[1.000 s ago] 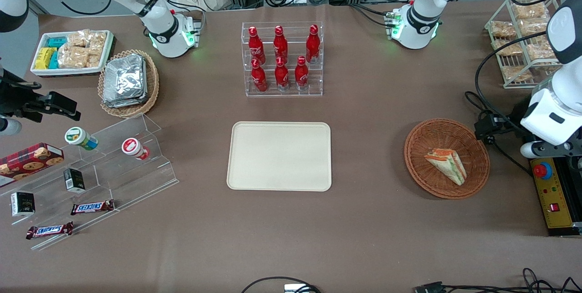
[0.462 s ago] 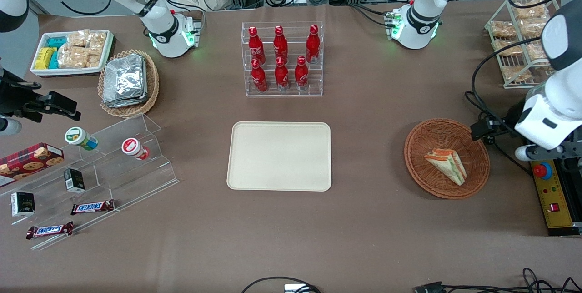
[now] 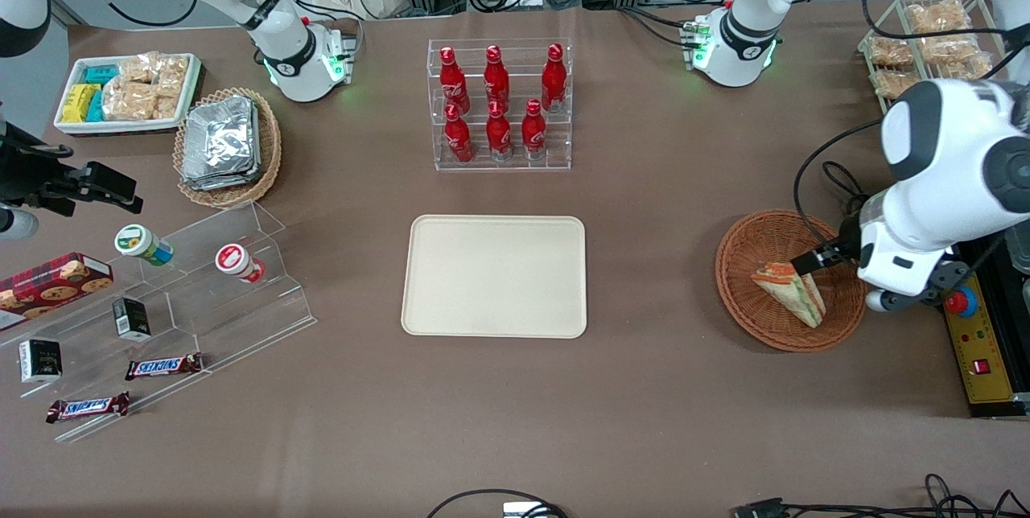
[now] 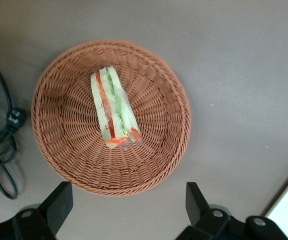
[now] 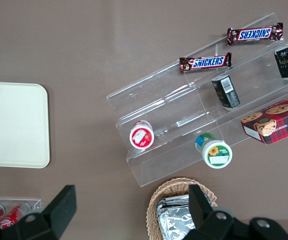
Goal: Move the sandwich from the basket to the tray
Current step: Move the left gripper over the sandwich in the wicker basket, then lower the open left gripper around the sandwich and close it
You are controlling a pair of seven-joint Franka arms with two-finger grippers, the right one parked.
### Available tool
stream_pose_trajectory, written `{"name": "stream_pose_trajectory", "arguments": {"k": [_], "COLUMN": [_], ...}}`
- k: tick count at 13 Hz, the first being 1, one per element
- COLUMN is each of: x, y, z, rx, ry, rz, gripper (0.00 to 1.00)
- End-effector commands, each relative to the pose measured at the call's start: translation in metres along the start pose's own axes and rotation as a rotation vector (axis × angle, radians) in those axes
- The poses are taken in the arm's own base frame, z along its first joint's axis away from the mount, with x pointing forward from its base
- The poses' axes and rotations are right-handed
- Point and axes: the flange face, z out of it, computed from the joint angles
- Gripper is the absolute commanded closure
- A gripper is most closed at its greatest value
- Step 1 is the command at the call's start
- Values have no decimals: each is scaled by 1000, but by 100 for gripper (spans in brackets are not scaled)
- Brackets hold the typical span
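Currently the sandwich (image 3: 792, 292) lies on its side in the reddish-brown woven basket (image 3: 756, 325), resting on the basket floor with its layered edge of pale bread, red and green filling facing up in the left wrist view (image 4: 114, 110). The basket (image 4: 153, 165) sits on the brown table (image 3: 660, 405) toward the working arm's end, well apart from the cream tray (image 3: 496, 276), which lies flat near the middle of the table. The gripper (image 4: 126, 207) hangs above the basket, over the rim region, not touching the sandwich; its two dark fingers (image 4: 59, 205) are spread wide, though less far apart than the basket is broad, with nothing between them. In the front view the white wrist of the left arm (image 3: 925, 204) overhangs the basket's edge, and a dark part of the tool shows just above the sandwich. A black cable (image 4: 1, 150) lies looped on the table just beside the basket. Farther from the front camera than the tray stands a clear rack of red bottles (image 3: 499, 104).
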Motion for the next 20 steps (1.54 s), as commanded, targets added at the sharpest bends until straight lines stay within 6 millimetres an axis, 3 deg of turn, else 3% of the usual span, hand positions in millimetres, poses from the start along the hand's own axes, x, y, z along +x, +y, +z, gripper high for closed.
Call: {"name": "stream_pose_trajectory", "arguments": {"k": [1,6,10,14,20], "x": [-10,-15,-4,9,11], "y": [-2,-7,-8,-23,-27], "z": [24,74,97,121,145], "rx": [3,-33,-58,-49,-50], "ry": [7,51,72,78,94], "rz": [-108,-143,-164,-188,-184], "gripper": [0,0,0,0,0]}}
